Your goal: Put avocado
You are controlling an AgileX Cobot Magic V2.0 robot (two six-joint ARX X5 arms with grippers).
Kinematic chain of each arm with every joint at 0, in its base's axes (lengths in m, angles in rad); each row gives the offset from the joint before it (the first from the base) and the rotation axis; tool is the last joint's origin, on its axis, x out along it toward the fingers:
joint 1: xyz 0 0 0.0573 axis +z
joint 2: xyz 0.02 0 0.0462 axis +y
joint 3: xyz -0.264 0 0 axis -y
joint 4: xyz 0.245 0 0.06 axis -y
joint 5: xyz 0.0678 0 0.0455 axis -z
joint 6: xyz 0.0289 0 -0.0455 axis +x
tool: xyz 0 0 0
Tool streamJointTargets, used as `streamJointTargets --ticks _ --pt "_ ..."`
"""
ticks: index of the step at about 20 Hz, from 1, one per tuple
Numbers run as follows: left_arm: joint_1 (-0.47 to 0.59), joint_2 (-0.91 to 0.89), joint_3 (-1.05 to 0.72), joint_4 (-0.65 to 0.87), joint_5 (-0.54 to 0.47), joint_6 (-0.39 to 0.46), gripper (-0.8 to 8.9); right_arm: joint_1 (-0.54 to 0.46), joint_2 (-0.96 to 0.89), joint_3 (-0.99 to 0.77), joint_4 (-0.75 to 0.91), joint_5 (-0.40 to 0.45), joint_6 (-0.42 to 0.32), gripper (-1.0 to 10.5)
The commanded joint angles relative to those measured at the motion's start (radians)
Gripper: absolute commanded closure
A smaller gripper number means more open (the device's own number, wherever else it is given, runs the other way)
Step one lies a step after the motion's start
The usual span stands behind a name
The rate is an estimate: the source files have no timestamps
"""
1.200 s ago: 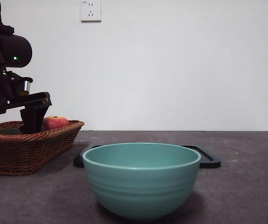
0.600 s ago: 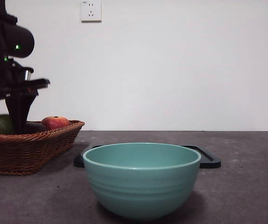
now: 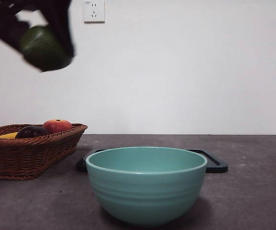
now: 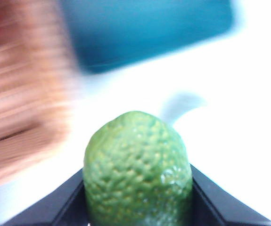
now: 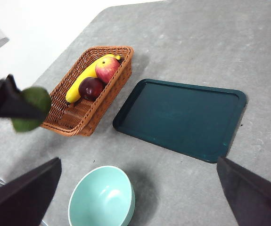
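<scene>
Transport step, judged from the scene: I hold the avocado [image 3: 44,47] pinched between the two jaws of my left gripper [image 4: 137,197], high in the air above the wicker basket [image 3: 30,153] and well clear of it. The task names no destination; the dark green tray [image 5: 182,117] and the mint bowl [image 3: 146,184] are both candidates, and I cannot tell which is meant. To do this well I should carry level, keep the squeeze steady because a rounded fruit can roll out of flat jaws, lower until the fruit nearly touches, and only then release.

Largest first:
- Table [image 5: 210,42]: grey, matte, faintly mottled
- Tray: flat rectangle with rounded corners and a low raised rim, smooth and probably plastic; it lies to the right of the basket, behind the bowl in the front view
- Basket: brown woven wicker, oblong, sloping ribbed walls
- Bowl: glazed, round, deep, with faint horizontal ridges on its wall
- Banana [image 5: 86,77]: yellow, curved, lying in the basket
- Avocado: dull green, rounded, finely pebbled skin in the left wrist view
- Apple [image 3: 57,126]: red-orange, smooth
- Dark purple fruit [image 3: 31,132]: round, glossy

My right gripper [image 5: 135,197] waits high above the table, jaws spread wide, holding nothing
</scene>
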Motion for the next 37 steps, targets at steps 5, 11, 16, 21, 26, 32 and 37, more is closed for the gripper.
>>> streamJointTargets --ticks 5,11,16,21,26,32,37 --pt "-0.285 0.07 0.02 0.086 -0.006 -0.054 6.6 0.004 0.005 0.019 0.005 -0.004 -0.001 3.8" --pt "-0.431 0.234 0.02 0.163 -0.094 -0.09 6.6 0.003 0.004 0.019 -0.003 -0.003 -0.001 3.8" --pt "-0.465 0.393 0.02 0.2 -0.143 -0.09 6.6 0.003 0.004 0.019 -0.011 -0.004 -0.001 3.8" --pt "-0.467 0.476 0.02 0.22 -0.171 -0.089 6.6 0.003 0.004 0.019 -0.019 -0.004 -0.001 3.8" --pt "-0.467 0.517 0.02 0.231 -0.171 -0.09 6.6 0.003 0.004 0.019 -0.019 -0.004 -0.001 3.8" --pt "-0.468 0.517 0.021 0.238 -0.171 -0.09 5.15 0.003 0.004 0.019 -0.018 -0.003 -0.002 3.8" --pt "-0.471 0.51 0.043 0.201 -0.171 -0.095 4.36 0.003 0.004 0.019 -0.019 -0.004 -0.001 3.8"
